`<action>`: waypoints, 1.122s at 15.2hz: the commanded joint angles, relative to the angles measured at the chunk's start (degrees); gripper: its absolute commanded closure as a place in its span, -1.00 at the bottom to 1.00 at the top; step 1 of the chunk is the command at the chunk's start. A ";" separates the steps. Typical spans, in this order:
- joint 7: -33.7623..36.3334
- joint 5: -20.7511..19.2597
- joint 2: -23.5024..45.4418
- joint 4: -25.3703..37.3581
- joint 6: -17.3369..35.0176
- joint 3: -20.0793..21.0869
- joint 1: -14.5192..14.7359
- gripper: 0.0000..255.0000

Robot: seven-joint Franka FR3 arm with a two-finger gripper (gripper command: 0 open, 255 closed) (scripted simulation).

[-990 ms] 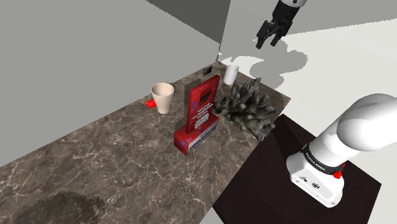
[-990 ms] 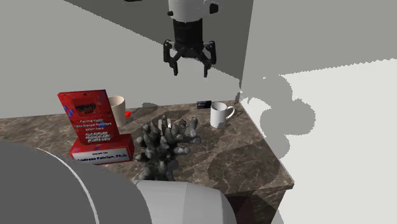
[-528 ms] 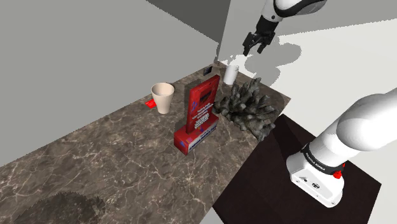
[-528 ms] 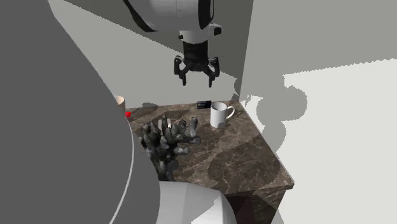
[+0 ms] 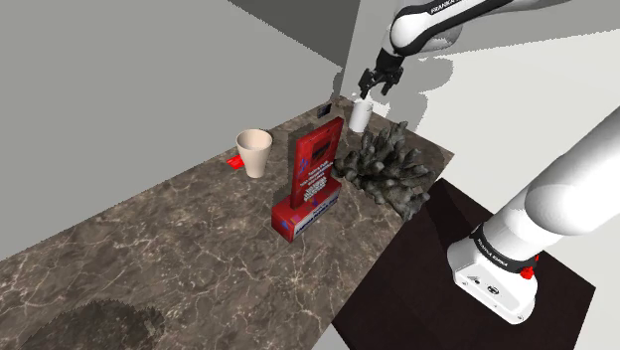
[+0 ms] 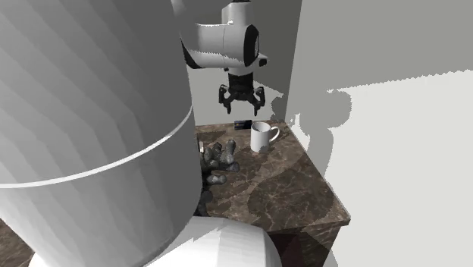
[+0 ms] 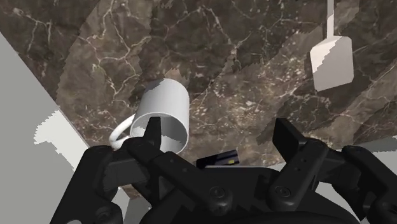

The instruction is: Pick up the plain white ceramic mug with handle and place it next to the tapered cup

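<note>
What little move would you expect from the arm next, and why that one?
Probably a short descent with a slight sideways shift. The gripper hangs open above the white mug, not touching it, and in the wrist view the mug sits by one finger rather than between both. Centring and lowering would put the fingers around the mug's wall.

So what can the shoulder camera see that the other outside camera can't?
From the shoulder view you get the tan tapered cup and the upright red book. From the second exterior view you get the mug's handle and a huge white arm segment. Both share the white mug, the open gripper near it, the grey spiky ornament and the marble counter.
</note>
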 commanded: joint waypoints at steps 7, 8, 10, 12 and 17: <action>-1.37 2.10 17.66 11.53 7.06 -0.77 -1.54 -1.00; -1.46 2.37 19.87 13.29 7.62 -0.75 -1.77 -1.00; -1.55 2.54 21.17 13.93 8.31 -0.69 -1.91 -1.00; -1.68 2.74 22.49 14.18 9.38 -0.59 -2.05 -1.00; -1.98 3.18 25.59 14.93 11.72 -0.32 -2.38 -1.00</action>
